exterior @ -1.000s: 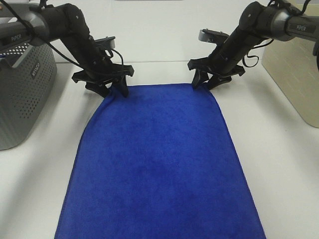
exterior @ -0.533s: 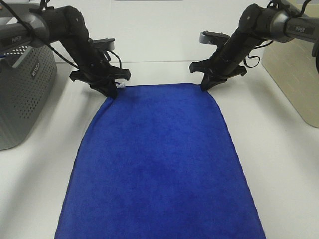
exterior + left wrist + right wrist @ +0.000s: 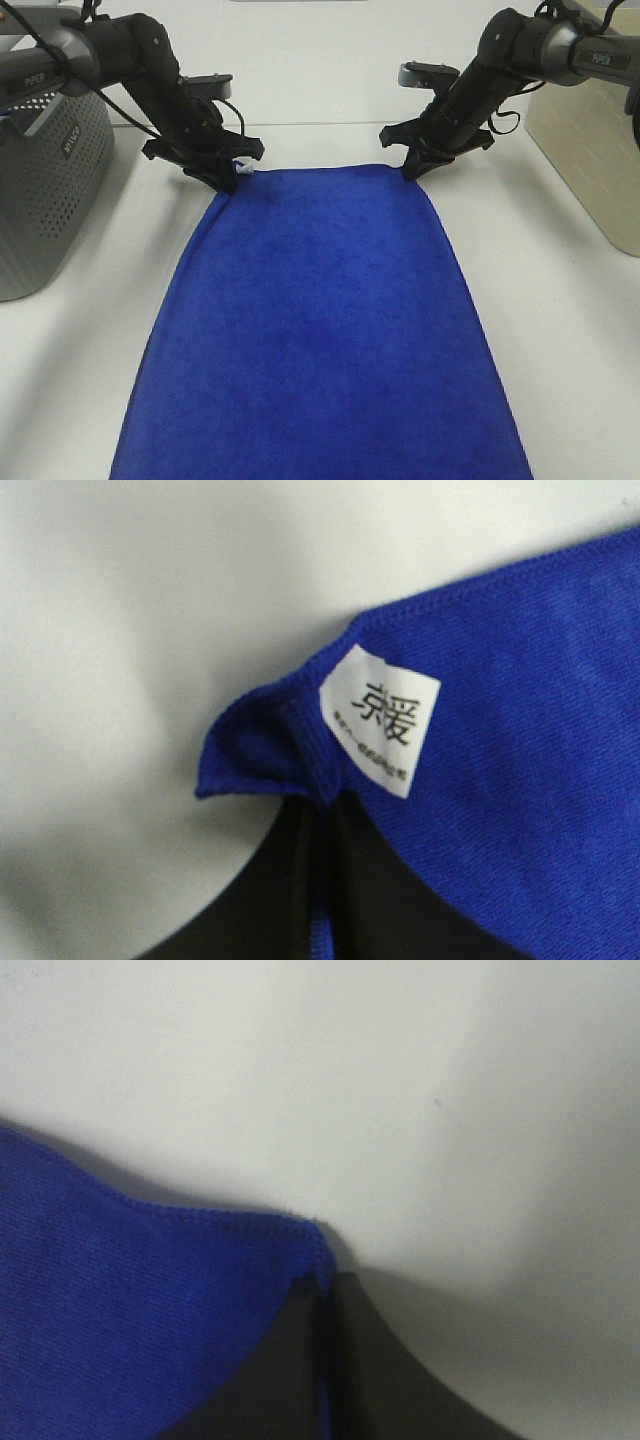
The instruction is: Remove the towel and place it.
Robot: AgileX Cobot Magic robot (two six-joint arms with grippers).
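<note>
A: What is the towel (image 3: 320,330) like?

B: It is deep blue and fuzzy, like soft plush. It is a long shape with four sides. It lies flat on the table (image 3: 560,300), from near the far edge all the way to the near edge. The hem (image 3: 480,585) has small stitches along it.

A: Is there anything on it?

B: A little white tag (image 3: 382,720) with black print sits at its far left corner.

A: What do the arms do?

B: The left gripper (image 3: 228,178) is black. Its jaws are pressed together on the far left corner, right by the tag. That corner is bunched up into a small fold. The right gripper (image 3: 410,168) is black too. Its jaws are pinched tight on the far right corner.

A: What is the table like?

B: It is white, smooth and plain. Soft shadows lie on it by the corners.

A: What else is there?

B: A grey basket (image 3: 50,180) full of small round holes stands by the left edge. A tan box (image 3: 590,150) stands by the right edge. Both are apart from the towel.
</note>
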